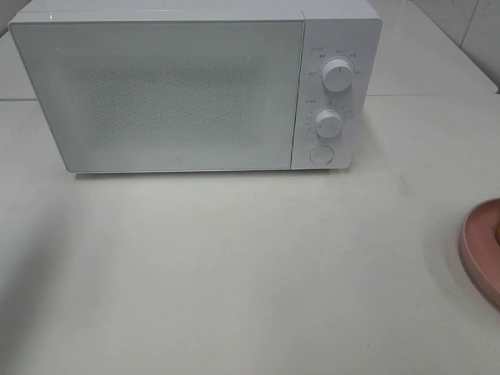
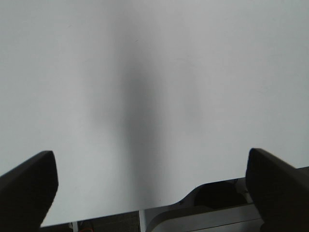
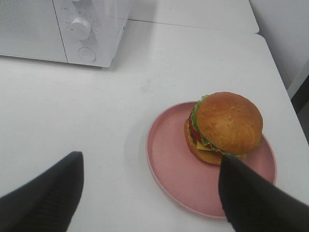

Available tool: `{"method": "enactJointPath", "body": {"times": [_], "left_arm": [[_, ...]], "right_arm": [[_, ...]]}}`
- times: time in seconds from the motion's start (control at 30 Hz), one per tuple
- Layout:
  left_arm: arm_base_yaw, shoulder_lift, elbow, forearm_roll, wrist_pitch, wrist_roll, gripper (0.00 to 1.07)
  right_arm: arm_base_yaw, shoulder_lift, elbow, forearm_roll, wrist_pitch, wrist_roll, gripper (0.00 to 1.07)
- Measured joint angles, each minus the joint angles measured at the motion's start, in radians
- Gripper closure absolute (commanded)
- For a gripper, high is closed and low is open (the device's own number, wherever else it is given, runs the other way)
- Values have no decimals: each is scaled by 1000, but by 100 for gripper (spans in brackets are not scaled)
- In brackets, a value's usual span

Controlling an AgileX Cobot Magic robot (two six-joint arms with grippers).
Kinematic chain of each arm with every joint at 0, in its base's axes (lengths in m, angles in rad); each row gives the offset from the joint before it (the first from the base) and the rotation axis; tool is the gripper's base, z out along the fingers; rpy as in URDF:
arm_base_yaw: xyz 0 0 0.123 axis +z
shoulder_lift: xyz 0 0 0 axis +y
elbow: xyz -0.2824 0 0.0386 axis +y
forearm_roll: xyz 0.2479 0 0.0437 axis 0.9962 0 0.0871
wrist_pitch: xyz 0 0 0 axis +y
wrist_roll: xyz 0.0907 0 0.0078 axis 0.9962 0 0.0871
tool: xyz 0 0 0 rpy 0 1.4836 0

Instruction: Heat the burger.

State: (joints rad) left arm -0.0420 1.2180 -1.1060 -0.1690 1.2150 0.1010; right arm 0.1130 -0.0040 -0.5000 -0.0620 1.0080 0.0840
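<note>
Sitting on a pink plate [image 3: 179,180] right of the closed white microwave [image 1: 156,94]: the burger [image 3: 225,126]. Hovering with jaws spread wide, holding nothing: left gripper [image 2: 152,193] over bare table [image 2: 145,72], right gripper [image 3: 149,193] beside the plate.

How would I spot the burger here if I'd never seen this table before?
Start at the white microwave at the back of the table. A pink plate lies at the table's right edge, nearer the front than the microwave. The burger sits on it: the only food, with a domed orange-brown bun and green lettuce.
</note>
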Motion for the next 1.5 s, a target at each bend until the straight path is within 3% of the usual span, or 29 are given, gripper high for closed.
{"method": "enactJointPath", "body": {"times": [0.13,0.17,0.5,0.7,1.0,1.27,1.5], "left_arm": [[81,-64,86,1,1,4,8],[108,-116,145,2,2,4,8],[117,-376,365,19,-24,9,8],[119,-620,561,30,-116,8,8],[119,-789,577,33,-127,-18,8],[119,-1085,577,51,-127,-20,8],[119,-1214,580,59,-127,-20,8]], "right_arm": [[0,0,0,0,0,0,32],[0,0,0,0,0,0,32],[0,0,0,0,0,0,32],[0,0,0,0,0,0,32],[0,0,0,0,0,0,32],[0,0,0,0,0,0,32],[0,0,0,0,0,0,32]]}}
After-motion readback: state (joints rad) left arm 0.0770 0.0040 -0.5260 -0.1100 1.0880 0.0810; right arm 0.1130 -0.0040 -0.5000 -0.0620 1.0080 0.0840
